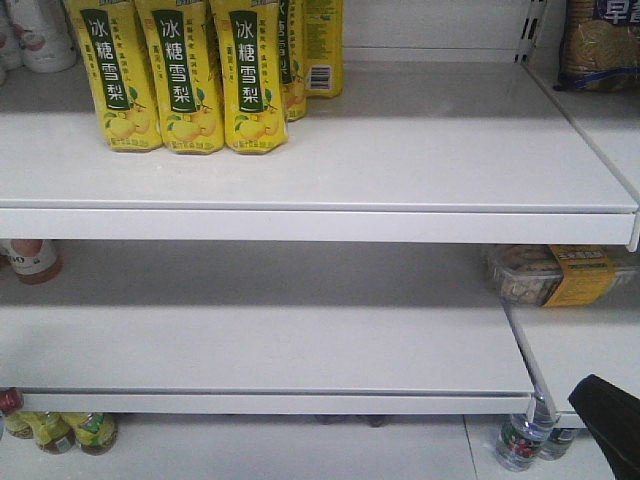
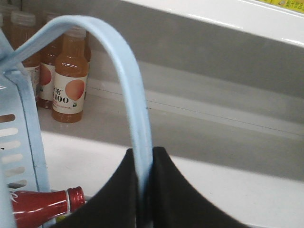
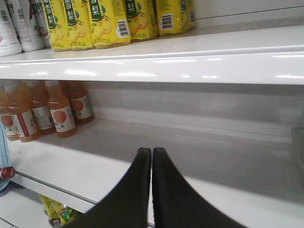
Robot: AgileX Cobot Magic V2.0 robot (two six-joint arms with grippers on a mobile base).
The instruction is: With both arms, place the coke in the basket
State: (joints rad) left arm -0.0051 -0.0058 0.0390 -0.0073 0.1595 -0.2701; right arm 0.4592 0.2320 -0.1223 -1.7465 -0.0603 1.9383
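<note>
Gripping the basket handle (image 2: 126, 76), the left gripper (image 2: 145, 180) has its two black fingers pressed tight on the pale blue loop, which arches up and left from between them. Basket (image 2: 21, 123) wall with slots sits at the left edge of the left wrist view. A red-capped bottle (image 2: 42, 205) with a red label lies tilted at the bottom left, just beside the basket wall; cannot tell if it is inside. Orange juice bottles (image 2: 69, 78) stand upright on the white shelf (image 2: 213, 118) behind the handle.

Right gripper (image 3: 152, 187) fingers are closed flat against each other, nothing between them, pointing at the middle shelf board. Yellow pear drink cartons (image 3: 109, 21) line the top shelf at the far left.

Front view shows the white shelves, yellow cartons up left, and a black arm part (image 1: 612, 420) in the bottom right corner.
</note>
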